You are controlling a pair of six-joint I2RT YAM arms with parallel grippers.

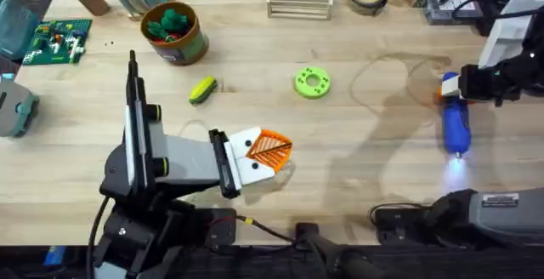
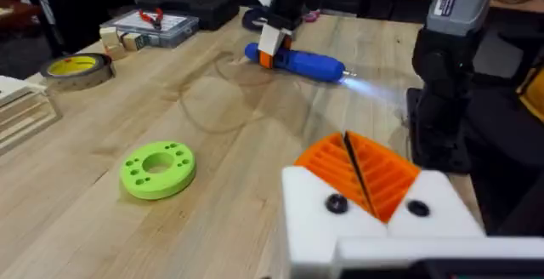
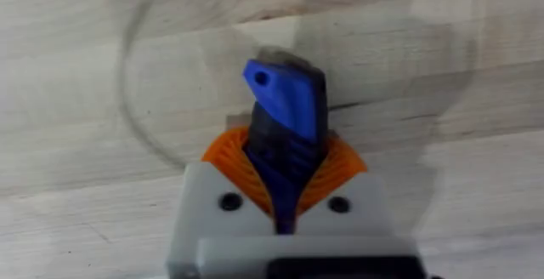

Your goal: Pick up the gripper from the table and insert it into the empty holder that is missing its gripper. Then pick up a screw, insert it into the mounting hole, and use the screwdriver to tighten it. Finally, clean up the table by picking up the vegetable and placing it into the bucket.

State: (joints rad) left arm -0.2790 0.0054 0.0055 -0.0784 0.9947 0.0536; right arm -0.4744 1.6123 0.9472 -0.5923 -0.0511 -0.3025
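Two sets of fingers: the right gripper (image 3: 286,185) pinches the screwdriver (image 1: 455,124) at right of the overhead frame; the left gripper (image 1: 270,147) is pressed together at centre. No label reads legibly.

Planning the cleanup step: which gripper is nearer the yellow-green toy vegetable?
Left. The left gripper sits just right of and below the vegetable; the right gripper is far across the table, shut on the blue screwdriver.

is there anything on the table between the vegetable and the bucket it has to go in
Nothing visible. The vegetable lies on bare wood just short of the bucket, which already holds dark green toy pieces but stays open on top.
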